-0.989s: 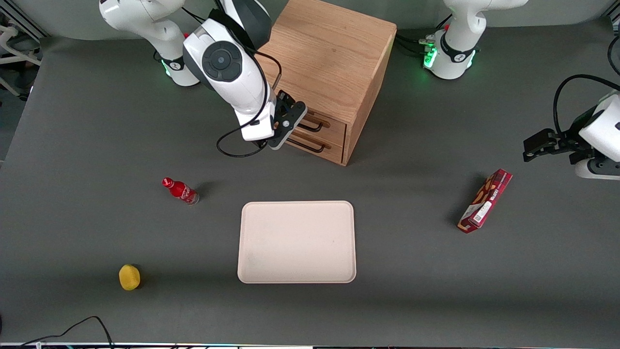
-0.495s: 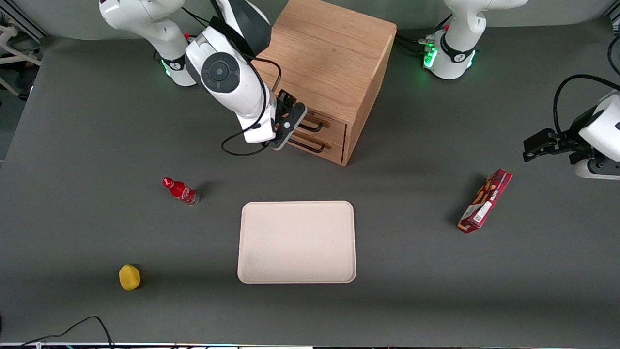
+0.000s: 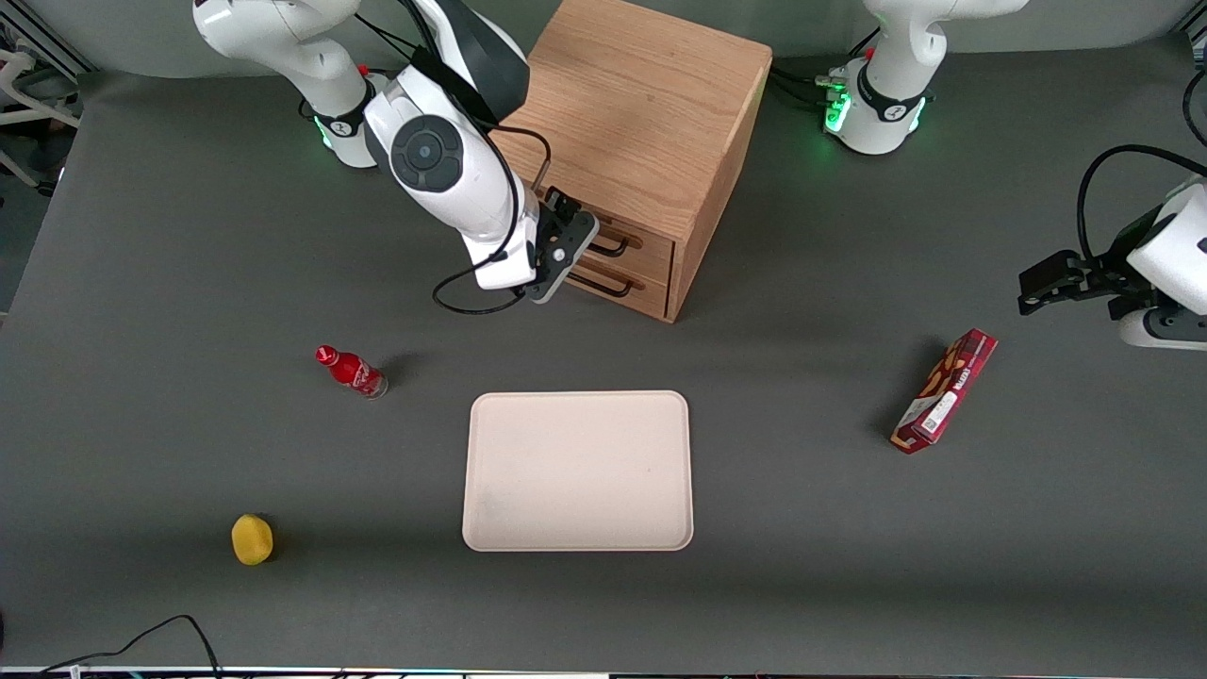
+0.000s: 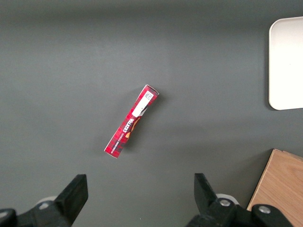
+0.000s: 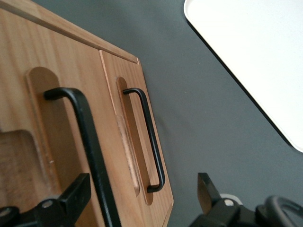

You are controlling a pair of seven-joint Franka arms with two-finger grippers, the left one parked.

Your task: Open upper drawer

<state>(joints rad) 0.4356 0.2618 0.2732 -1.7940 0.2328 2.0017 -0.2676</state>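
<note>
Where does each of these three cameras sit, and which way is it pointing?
Front view: high up, facing the arms, over the table; the pincer sits at the upper drawer.
Left wrist view: on the parked arm, looking down at a red box and the tray.
Right wrist view: on the working arm, close to the upper drawer's handle; open pincer fingertips show.
All share the tray.
</note>
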